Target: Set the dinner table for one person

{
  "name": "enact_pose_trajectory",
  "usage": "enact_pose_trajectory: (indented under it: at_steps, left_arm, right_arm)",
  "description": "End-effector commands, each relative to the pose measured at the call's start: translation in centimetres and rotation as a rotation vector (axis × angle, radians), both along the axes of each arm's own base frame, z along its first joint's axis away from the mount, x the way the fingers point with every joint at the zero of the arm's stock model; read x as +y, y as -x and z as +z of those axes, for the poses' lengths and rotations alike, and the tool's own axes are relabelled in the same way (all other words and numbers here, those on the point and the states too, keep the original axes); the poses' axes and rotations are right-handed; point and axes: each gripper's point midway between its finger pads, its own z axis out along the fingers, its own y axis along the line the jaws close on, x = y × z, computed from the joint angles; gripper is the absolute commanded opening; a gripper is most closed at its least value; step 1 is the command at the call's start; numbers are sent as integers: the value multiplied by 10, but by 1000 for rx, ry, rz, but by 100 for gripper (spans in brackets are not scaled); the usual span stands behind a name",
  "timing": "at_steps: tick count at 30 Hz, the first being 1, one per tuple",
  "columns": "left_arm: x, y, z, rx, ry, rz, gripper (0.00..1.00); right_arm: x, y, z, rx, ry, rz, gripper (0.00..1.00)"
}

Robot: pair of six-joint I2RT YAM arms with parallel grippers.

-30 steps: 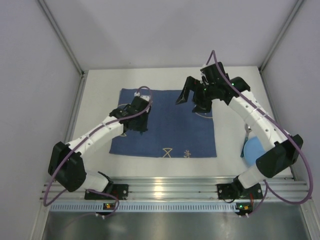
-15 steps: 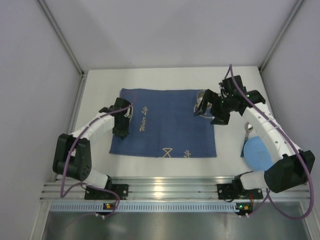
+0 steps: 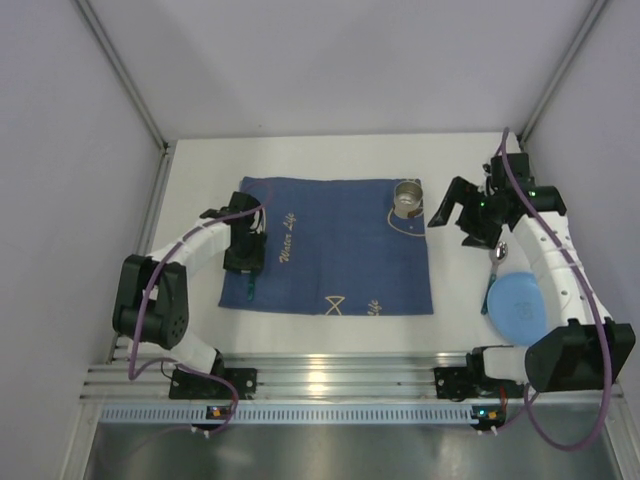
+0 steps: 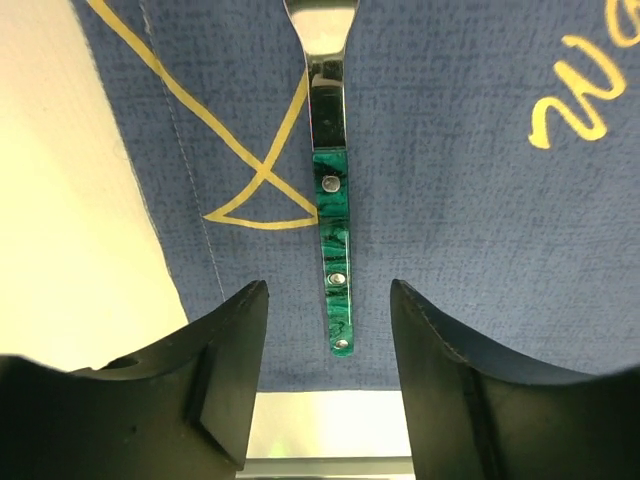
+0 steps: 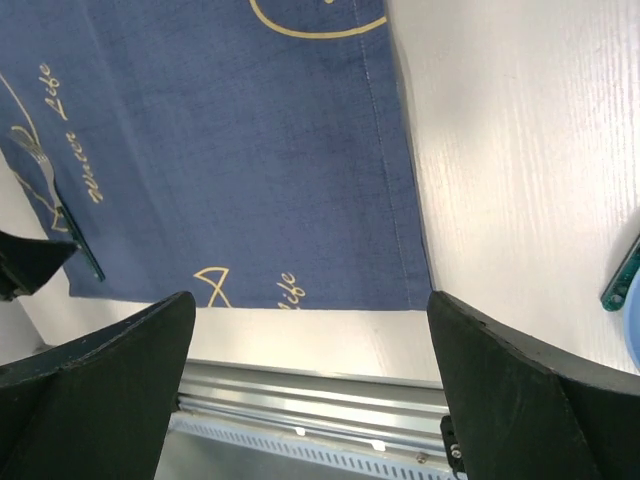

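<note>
The white dinner table (image 3: 200,170) carries a dark blue cloth mat (image 3: 340,250). A fork with a green handle (image 4: 330,250) lies flat on the mat near its left edge and also shows in the top view (image 3: 247,286). My left gripper (image 4: 328,335) is open and empty, its fingers astride the handle's end and above it. A metal cup (image 3: 406,198) stands on the mat's far right corner. My right gripper (image 3: 453,222) is wide open and empty, over bare table right of the cup. A blue plate (image 3: 517,302) and a spoon (image 3: 497,258) lie at the right.
In the right wrist view the mat (image 5: 230,150) fills the upper left, with the fork (image 5: 60,215) at its far side and the plate's rim (image 5: 634,300) at the right edge. A metal rail (image 3: 320,380) runs along the near edge. Walls enclose the table.
My right gripper has moved right, away from the cup, which now stands alone on the mat. My left gripper has drawn back to the mat's left edge, with the fork lying free below it.
</note>
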Motion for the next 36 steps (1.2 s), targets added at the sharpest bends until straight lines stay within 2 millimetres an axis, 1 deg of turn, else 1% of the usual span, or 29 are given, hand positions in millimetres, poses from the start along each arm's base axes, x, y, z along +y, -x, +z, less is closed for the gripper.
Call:
enact_pose_trajectory:
  at_steps: [1,2,3,4,5,6,8,9,10,11,12,14,15,16,17,20,21,22,23,24,26,27,29,30,32,33,34,35,36]
  left_arm:
    - [-1,-13,18,-28,5,25,58]
    - [-3,-18,29,-52,10,34,59]
    - [-4,-17,37,-60,18,37,61]
    - [-6,-20,44,-81,28,47,63]
    - [-9,-24,60,-128,45,47,66]
    - [-14,-24,68,-146,73,49,67]
    - [-26,-27,83,-185,130,39,68]
    - [-34,-26,86,-184,168,24,68]
    - [-44,-26,87,-185,211,8,68]
    - [-52,-25,89,-185,225,-13,68]
    - [-59,-25,85,-172,233,-19,68]
    - [-77,-22,82,-158,263,-66,68]
    - [-82,-21,75,-137,265,-76,68]
    - [-87,-19,73,-124,265,-82,68]
    - [-96,-16,73,-109,289,-105,68]
    - [-109,-9,76,-110,345,-125,67]
    - [-111,-9,78,-118,363,-123,67]
    - [-112,-7,84,-136,381,-126,67]
    - [-112,-3,80,-131,385,-123,67]
    - [-115,-3,82,-140,406,-129,67]
    - [-117,0,81,-135,424,-136,67]
    - [-120,0,82,-130,438,-146,67]
    - [-120,1,80,-118,433,-153,67]
    - [-117,2,79,-115,417,-161,66]
    - [-114,0,80,-120,393,-168,66]
    - [-111,0,81,-123,378,-172,66]
    - [-107,0,83,-123,354,-164,66]
    - [-105,0,85,-123,346,-162,66]
    - [-104,0,88,-131,341,-156,66]
  right_arm:
    - [-18,7,6,-32,61,-26,100]
    - [-22,7,3,-28,71,-39,100]
    - [-26,9,1,-18,87,-54,100]
    - [-42,9,-5,-4,122,-103,100]
    - [-48,10,-8,8,139,-124,100]
    - [-60,10,-14,29,171,-160,100]
    - [-69,15,-27,78,166,-214,100]
    - [-80,17,-32,98,155,-263,100]
    - [-84,19,-42,131,138,-293,100]
    - [-89,19,-47,143,133,-316,100]
    - [-101,20,-52,158,140,-360,100]
    - [-114,19,-62,176,153,-399,100]
    - [-126,18,-69,203,170,-422,100]
    - [-131,18,-73,220,176,-428,100]
    - [-134,16,-75,231,179,-430,100]
    - [-146,5,-82,258,215,-403,100]
    - [-154,3,-90,289,247,-405,100]
    - [-159,-2,-90,285,259,-409,100]
    - [-162,-6,-93,289,265,-409,100]
    - [-167,-13,-99,302,274,-416,100]
    - [-171,-20,-104,309,274,-424,99]
    - [-174,-28,-110,306,272,-425,98]
    - [-176,-34,-116,306,274,-428,96]
    - [-178,-37,-125,316,276,-429,95]
    - [-178,-40,-137,334,263,-425,91]
    - [-176,-40,-145,354,252,-414,88]
    - [-176,-40,-149,361,249,-419,86]
    - [-175,-38,-153,370,245,-420,84]
    - [-170,-35,-158,381,225,-427,80]
